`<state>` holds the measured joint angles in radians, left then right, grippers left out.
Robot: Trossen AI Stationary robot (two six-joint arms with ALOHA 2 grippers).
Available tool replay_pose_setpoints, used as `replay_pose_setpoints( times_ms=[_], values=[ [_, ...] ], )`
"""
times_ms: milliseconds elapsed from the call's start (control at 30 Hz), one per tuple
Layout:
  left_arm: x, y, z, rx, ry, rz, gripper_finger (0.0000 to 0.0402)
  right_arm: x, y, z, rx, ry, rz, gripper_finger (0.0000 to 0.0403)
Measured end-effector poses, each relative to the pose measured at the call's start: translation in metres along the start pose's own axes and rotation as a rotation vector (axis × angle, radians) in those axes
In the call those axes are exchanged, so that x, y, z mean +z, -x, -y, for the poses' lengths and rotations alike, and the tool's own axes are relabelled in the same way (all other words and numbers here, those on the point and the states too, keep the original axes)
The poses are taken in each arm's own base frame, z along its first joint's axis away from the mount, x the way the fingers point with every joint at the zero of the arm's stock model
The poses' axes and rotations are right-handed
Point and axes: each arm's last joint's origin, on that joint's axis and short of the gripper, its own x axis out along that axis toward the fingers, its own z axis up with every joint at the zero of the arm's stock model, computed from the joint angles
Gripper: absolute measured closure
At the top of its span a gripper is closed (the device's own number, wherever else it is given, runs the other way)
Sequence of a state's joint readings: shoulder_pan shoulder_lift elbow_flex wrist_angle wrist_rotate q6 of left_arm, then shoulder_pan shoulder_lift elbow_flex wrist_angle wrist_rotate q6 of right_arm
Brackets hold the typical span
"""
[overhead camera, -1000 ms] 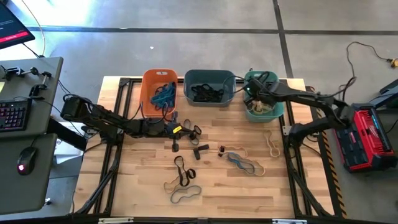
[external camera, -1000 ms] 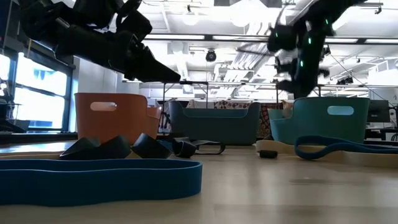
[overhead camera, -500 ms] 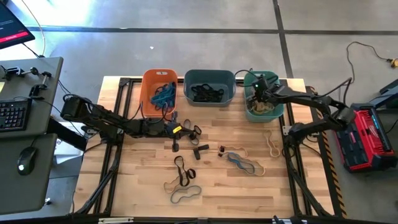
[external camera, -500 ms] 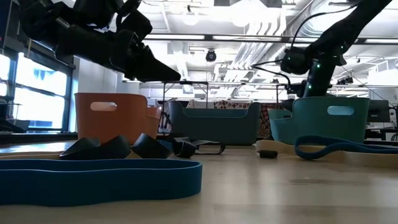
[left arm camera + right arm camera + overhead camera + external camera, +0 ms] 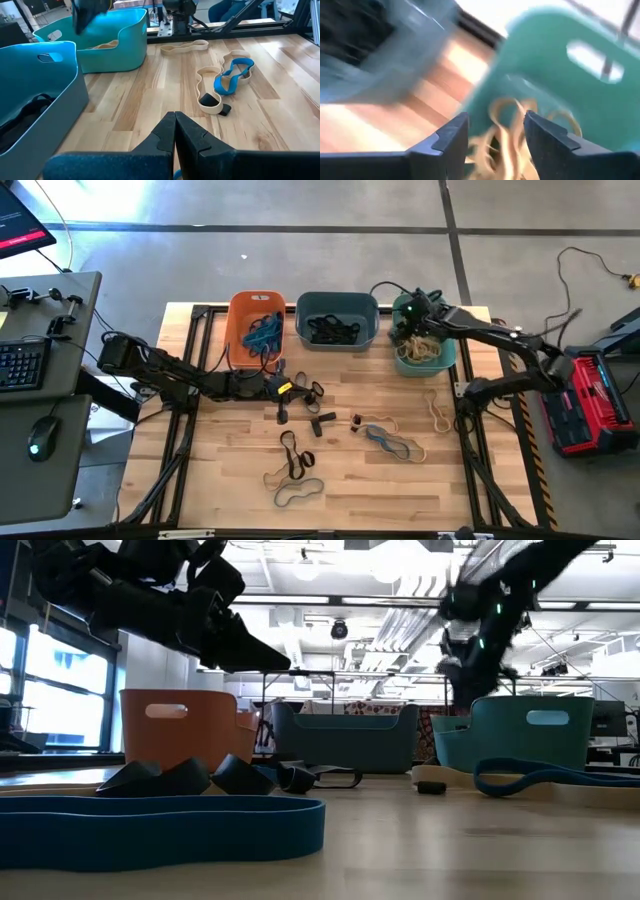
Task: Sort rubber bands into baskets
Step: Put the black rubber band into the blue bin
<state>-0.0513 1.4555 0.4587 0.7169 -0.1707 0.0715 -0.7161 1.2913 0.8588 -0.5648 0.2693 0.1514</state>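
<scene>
While the left fingers [image 5: 174, 131] press together empty, the right fingers [image 5: 451, 136] stand apart above the teal basket [image 5: 440, 358].

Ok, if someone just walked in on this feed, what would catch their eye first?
Probably the right gripper, open above the teal basket at the table's far right, with tan bands piled inside. Next, the row of three baskets along the far edge, and loose bands scattered over the wood, like the blue band near the middle.
</scene>
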Motion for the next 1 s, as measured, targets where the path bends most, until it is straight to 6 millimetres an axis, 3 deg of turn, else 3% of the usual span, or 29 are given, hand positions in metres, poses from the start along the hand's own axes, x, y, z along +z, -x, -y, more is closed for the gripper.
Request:
replay_pose_setpoints(
  times_ms=[167,367,733,1000],
  values=[
    [-0.001,0.000,0.001,-0.003,0.014,-0.009,0.0401,0.009,0.046,-0.030,0.096,0.081,0.142,0.0231],
    [-0.006,0.000,0.003,-0.042,-0.001,-0.064,0.0401,-0.020,0.074,-0.080,0.288,0.189,0.200,0.0252],
    [-0.016,0.001,0.006,-0.140,-0.040,-0.155,0.0401,-0.094,0.096,-0.187,0.596,0.355,0.245,0.0237],
    [-0.019,0.003,0.011,-0.207,-0.036,-0.192,0.0401,-0.128,0.076,-0.251,0.696,0.454,0.322,0.0210]
  ],
)
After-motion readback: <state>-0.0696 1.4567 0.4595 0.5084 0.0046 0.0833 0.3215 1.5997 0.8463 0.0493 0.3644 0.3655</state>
